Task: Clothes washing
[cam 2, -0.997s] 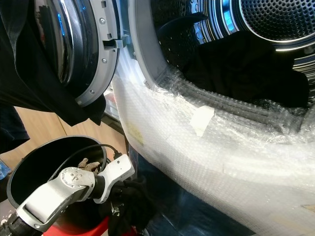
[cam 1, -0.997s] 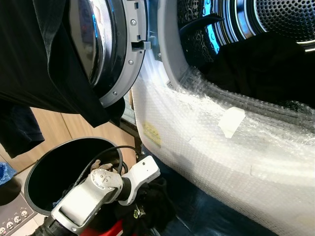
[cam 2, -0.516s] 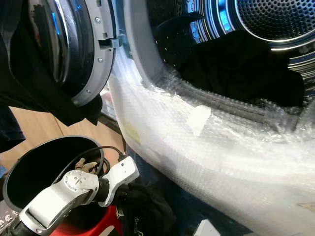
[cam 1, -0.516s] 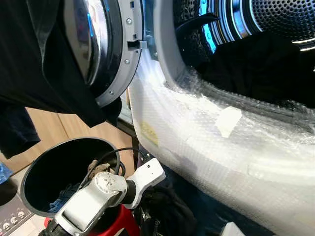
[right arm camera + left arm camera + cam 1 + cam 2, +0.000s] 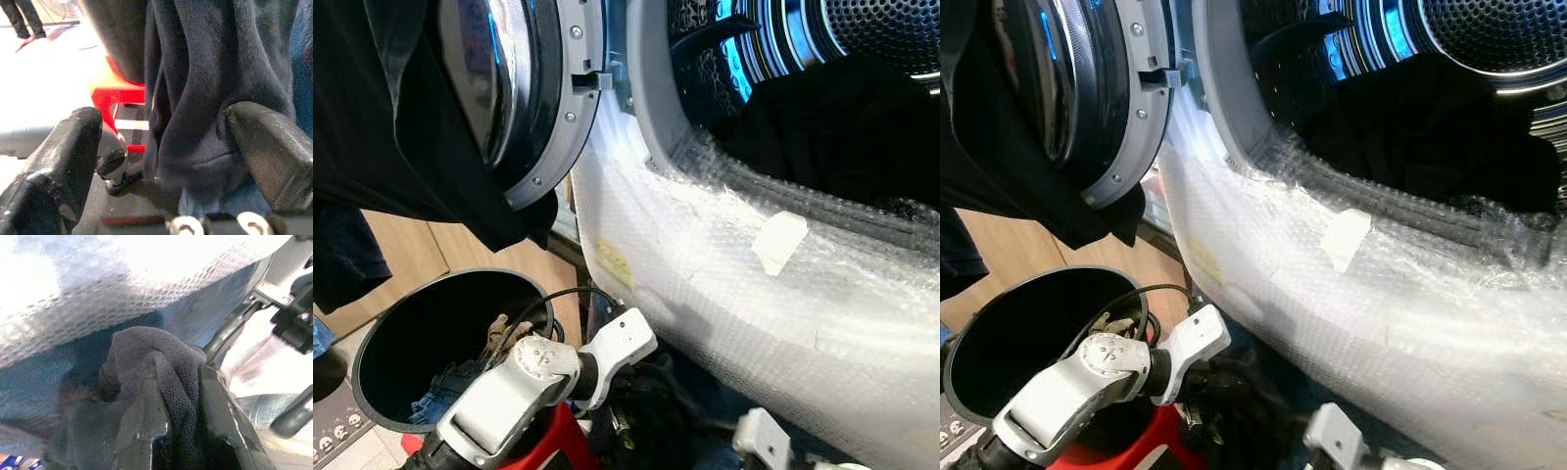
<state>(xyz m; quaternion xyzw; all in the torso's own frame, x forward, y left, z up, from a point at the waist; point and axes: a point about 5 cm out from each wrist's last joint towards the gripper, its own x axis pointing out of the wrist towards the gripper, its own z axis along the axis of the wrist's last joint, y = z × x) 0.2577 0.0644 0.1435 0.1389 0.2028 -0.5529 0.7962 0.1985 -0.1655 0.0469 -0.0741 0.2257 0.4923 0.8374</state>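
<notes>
My left gripper (image 5: 178,377) is shut on a dark mesh-knit garment (image 5: 161,352), low in front of the washer. In the left eye view this arm's silver wrist (image 5: 612,348) points down into the dark bundle (image 5: 651,406) beside the basket. My right gripper (image 5: 166,137) is open, and a dark garment (image 5: 205,88) hangs between its two black fingers (image 5: 63,147). The right wrist (image 5: 759,441) shows at the bottom edge. The washer drum (image 5: 871,39) stands open with dark clothes (image 5: 842,127) lying inside.
The round washer door (image 5: 509,88) is swung open to the left, with a black garment (image 5: 391,127) draped over it. Bubble wrap (image 5: 724,274) covers the washer front. A black basket (image 5: 372,343) holding a few clothes sits on a red stool (image 5: 117,93).
My left wrist has shifted slightly right and up with the dark garment. The right wrist has come into view at the bottom. The camera moved a little.
</notes>
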